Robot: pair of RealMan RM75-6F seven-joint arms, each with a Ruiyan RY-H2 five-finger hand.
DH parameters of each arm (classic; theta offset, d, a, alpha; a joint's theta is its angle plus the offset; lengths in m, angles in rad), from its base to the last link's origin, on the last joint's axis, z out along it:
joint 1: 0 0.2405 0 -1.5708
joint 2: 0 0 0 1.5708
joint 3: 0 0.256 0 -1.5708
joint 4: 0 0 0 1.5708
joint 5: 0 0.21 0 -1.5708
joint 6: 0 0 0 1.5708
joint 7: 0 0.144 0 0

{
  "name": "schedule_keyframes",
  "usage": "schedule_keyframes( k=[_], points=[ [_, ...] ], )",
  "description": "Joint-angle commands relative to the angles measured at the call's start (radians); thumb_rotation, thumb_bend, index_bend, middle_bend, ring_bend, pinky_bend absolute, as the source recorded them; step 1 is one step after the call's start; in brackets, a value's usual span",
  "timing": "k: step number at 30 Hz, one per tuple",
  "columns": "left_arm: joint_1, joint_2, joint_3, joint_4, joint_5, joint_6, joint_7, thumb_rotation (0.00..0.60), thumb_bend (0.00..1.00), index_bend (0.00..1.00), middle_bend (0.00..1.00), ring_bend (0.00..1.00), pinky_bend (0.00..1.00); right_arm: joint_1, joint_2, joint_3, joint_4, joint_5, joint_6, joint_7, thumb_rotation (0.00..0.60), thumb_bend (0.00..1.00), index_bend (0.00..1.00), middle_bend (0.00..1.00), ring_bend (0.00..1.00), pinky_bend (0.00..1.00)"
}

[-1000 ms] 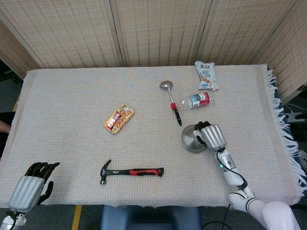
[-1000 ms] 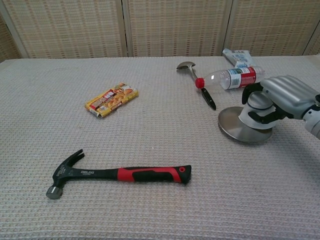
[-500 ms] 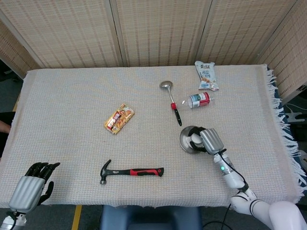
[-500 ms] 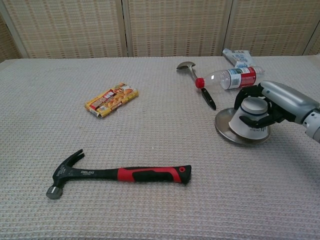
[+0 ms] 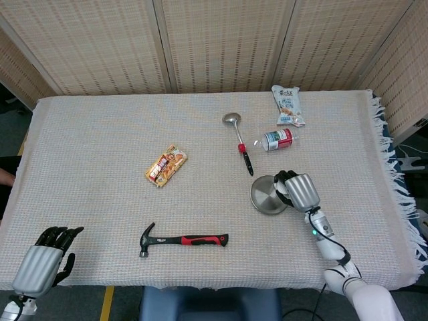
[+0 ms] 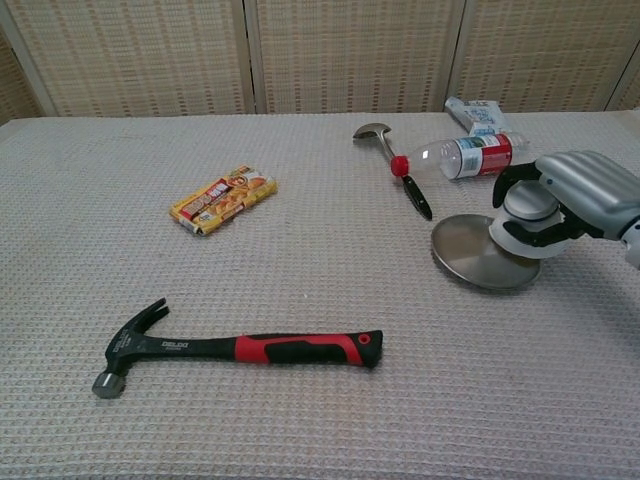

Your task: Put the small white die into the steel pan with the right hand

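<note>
I read white lettering on the black head of the red-and-black claw hammer (image 6: pixel 235 348), looks like a brand stamp but too small to make out; the yellow snack packet (image 6: pixel 222 198) and the white snack pouch (image 5: pixel 287 105) have print I can't read, and the clear plastic bottle with a red label (image 6: pixel 470 156) lies on its side, label text illegible. My right robot hand (image 6: pixel 545 205) sits over the far right edge of the round steel pan (image 6: pixel 478 255), silver back facing outward, dark fingers (image 6: pixel 510 180) curled in around a pale rounded shape; cannot tell what it holds or if it's closed on anything. The small white die isn't identifiable in either view. My left robot hand (image 5: pixel 45 257) rests at the near left corner of the tabletop (image 5: pixel 100 134), fingers loosely apart, holding nothing. A steel ladle with a black handle (image 5: pixel 239 143) lies just beyond the pan.
</note>
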Motion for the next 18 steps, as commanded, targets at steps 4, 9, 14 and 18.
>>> schedule_keyframes(
  k=[4,9,14,18],
  points=[
    [0.001,0.000,0.000,0.000,0.002,0.002,0.000,0.600,0.57,0.17,0.24,0.18,0.19,-0.006,0.035,-0.027,-0.131,-0.011,-0.034,0.260,0.600,0.32,0.63,0.53,0.49,0.79],
    [0.000,0.000,0.000,0.001,-0.001,0.000,0.000,0.600,0.57,0.17,0.24,0.18,0.19,-0.009,0.056,-0.031,-0.165,-0.020,-0.009,0.279,0.600,0.32,0.63,0.53,0.49,0.79],
    [0.000,-0.001,0.000,0.001,0.000,-0.001,0.000,0.600,0.57,0.17,0.25,0.18,0.19,-0.015,0.048,-0.019,-0.111,-0.029,0.078,0.187,0.600,0.32,0.63,0.53,0.49,0.79],
    [-0.001,-0.001,0.000,0.001,-0.004,-0.003,-0.001,0.600,0.57,0.17,0.24,0.18,0.19,-0.036,0.074,-0.018,-0.128,-0.041,0.167,0.133,0.600,0.32,0.63,0.53,0.49,0.79]
  ],
)
